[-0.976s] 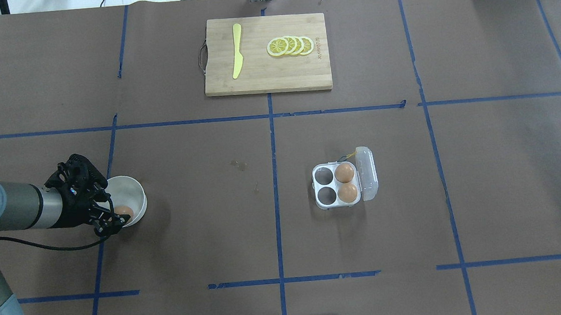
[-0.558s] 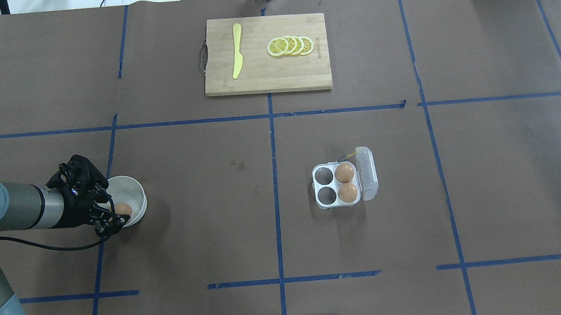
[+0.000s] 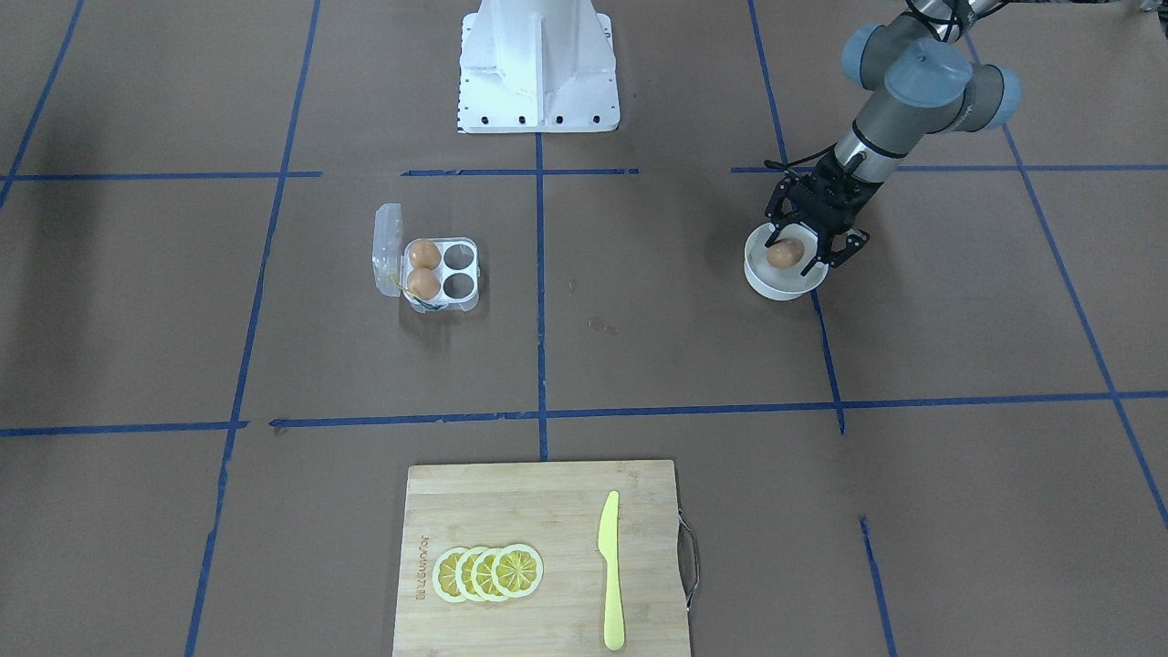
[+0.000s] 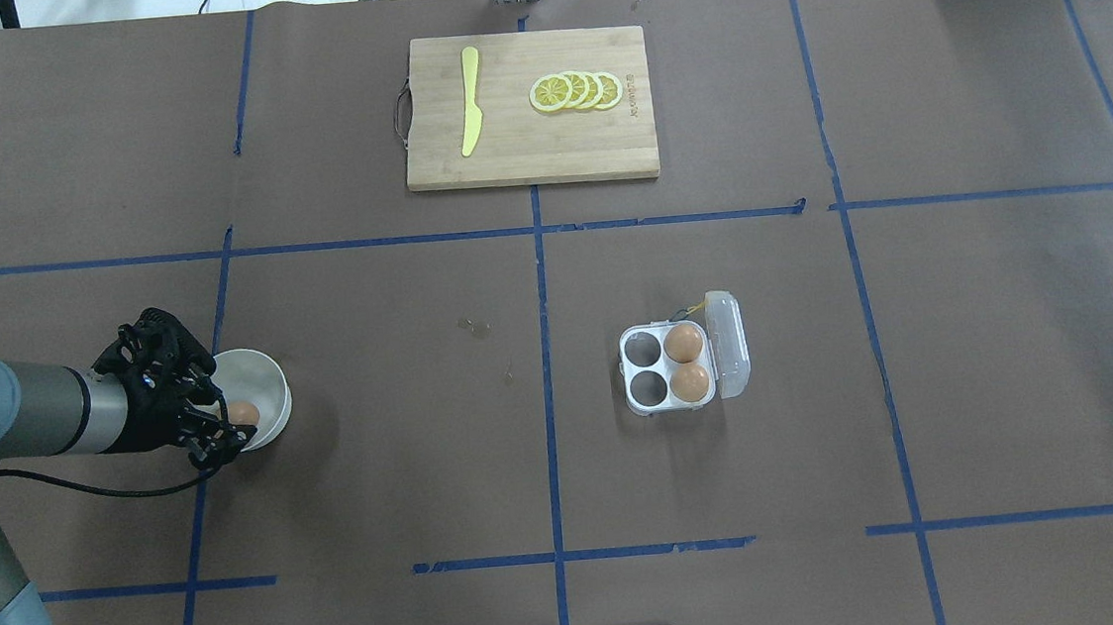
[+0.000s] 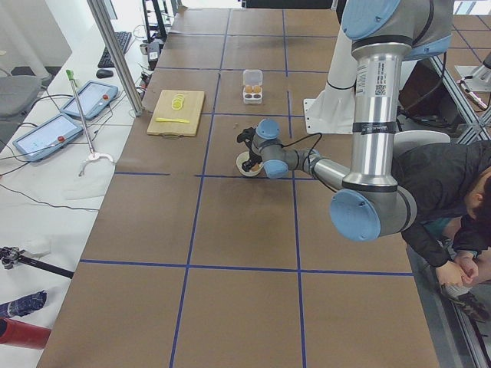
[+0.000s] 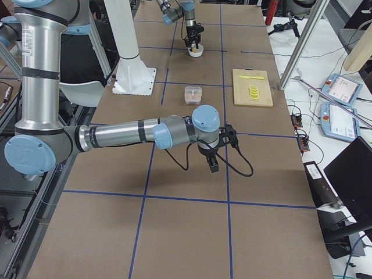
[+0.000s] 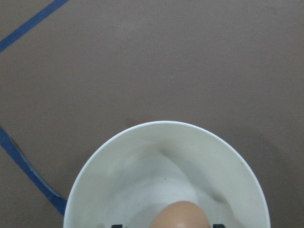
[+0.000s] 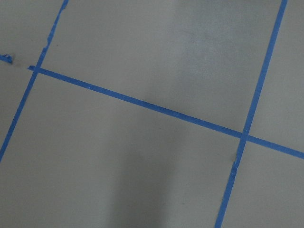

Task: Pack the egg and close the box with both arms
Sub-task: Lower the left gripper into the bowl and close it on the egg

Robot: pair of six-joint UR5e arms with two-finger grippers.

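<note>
Left gripper point(image 3: 801, 246) is down in the bowl point(image 3: 765, 285) at the table's left. Its fingers bracket the egg point(image 3: 785, 255), close on both sides, but whether they actually pinch it I cannot tell. The box point(image 4: 642, 366) sits well to the right with its lid point(image 4: 730, 344) open, two packed eggs point(image 4: 684, 343) in its right cells and the left two unfilled. Right gripper point(image 6: 212, 158) hangs above the table far off right, wide open. What's left, then: lift this egg, carry it, seat it, and close the lid.

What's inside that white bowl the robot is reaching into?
One brown egg lies in the white bowl, between the left claw's open fingers. Nothing else shows; the floor beneath the egg is hidden.
</note>
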